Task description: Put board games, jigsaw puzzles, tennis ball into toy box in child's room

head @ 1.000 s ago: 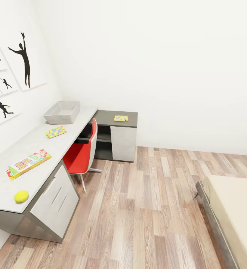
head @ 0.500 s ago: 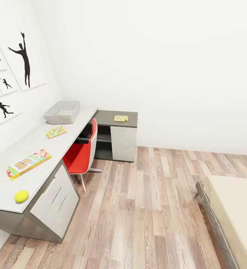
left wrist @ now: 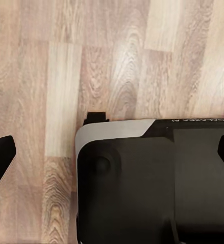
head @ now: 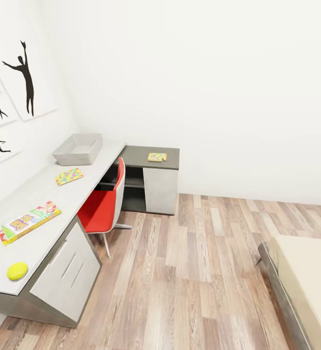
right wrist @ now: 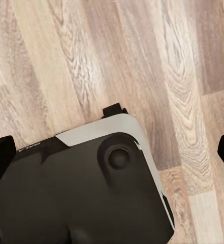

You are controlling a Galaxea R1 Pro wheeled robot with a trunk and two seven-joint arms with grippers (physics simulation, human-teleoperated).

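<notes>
White walls and wood-plank floor (head: 189,272) frame an L-shaped worktop (head: 43,194) carrying the grey toy box (head: 77,149), a jigsaw puzzle (head: 69,176) just short of it, a second one (head: 157,157) on the dark section, a board game (head: 29,222) nearer the camera and the tennis ball (head: 17,271) by the near end, while a corner of the bed (head: 306,282) shows at lower right. Both wrist views look down at the robot's base over bare planks, with the left gripper (left wrist: 112,157) and right gripper (right wrist: 112,155) showing dark fingers set wide apart and holding nothing. I judge the flat box and puzzles light and stiff but lying flush, best pinched across a thin edge drawn past the worktop's rim, and the ball light, springy and apt to roll, so it wants closing squarely across its middle.
</notes>
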